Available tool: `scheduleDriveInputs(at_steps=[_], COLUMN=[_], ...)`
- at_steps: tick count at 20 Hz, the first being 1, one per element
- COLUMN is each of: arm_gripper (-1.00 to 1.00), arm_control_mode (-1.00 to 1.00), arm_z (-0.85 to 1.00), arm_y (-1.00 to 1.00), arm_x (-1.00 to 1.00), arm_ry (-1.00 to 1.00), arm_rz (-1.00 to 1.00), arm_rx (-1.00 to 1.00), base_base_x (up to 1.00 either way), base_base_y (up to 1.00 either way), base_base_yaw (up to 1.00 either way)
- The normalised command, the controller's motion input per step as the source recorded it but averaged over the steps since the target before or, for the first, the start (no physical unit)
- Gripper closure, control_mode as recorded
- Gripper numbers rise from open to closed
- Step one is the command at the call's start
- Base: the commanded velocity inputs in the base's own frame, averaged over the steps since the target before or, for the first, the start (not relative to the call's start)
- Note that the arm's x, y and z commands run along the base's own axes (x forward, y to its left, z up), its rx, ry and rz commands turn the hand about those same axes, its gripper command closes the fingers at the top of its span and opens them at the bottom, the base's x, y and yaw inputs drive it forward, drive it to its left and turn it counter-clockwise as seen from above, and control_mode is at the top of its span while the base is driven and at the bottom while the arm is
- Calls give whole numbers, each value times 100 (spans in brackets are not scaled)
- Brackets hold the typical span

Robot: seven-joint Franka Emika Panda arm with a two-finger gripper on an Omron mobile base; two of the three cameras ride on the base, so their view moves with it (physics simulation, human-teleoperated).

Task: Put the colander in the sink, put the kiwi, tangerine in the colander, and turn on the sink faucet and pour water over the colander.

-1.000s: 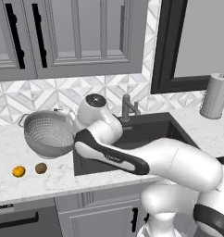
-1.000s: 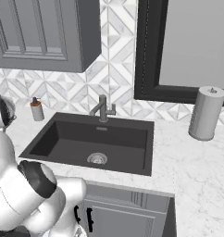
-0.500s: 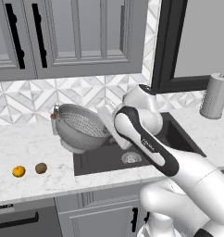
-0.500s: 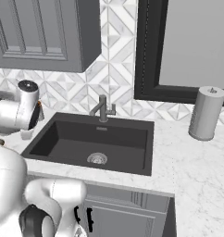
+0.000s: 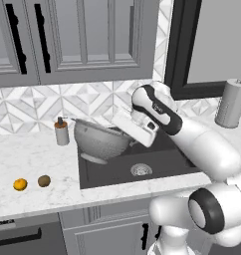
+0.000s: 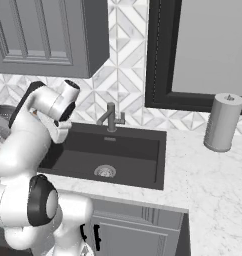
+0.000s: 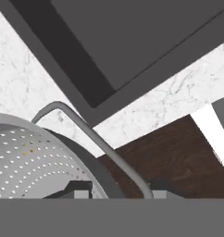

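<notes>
My gripper (image 5: 121, 130) is shut on the rim of the colander (image 5: 99, 141), a perforated silver bowl that hangs tilted over the left edge of the sink (image 5: 162, 160). In the hand view the fingertips (image 7: 80, 190) straddle the colander (image 7: 26, 162) beside its wire handle (image 7: 93, 136), with the dark sink (image 7: 146, 32) beyond. On the counter to the left lie the kiwi (image 5: 44, 181) and the tangerine (image 5: 20, 184). The sink faucet (image 6: 110, 117) stands behind the sink (image 6: 128, 150). The colander (image 6: 3, 122) shows at the far left of the right base view.
A soap dispenser (image 5: 61, 132) stands on the counter just left of the colander. A paper towel roll (image 5: 231, 103) stands on the counter right of the sink. The silver drain (image 5: 141, 170) sits mid-basin. Wall cabinets hang above the counter.
The arm has swung right with the colander, carrying it from above the counter to the sink's left edge. The fruits have not moved.
</notes>
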Motion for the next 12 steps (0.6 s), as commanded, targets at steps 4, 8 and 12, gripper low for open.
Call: scheduleDriveInputs(at_steps=[4, 8, 12], arm_gripper=[100, 100, 100], arm_control_mode=[-100, -100, -100], arm_z=[-1, -34, -48], arm_y=[-29, -19, -49], arm_x=[37, -24, -20], arm_ry=[-6, -40, -43], arm_rz=[41, 16, 13], arm_rx=[-1, -24, -27], base_base_x=[0, 0, 0], base_base_y=[0, 0, 0], base_base_yaw=[0, 0, 0])
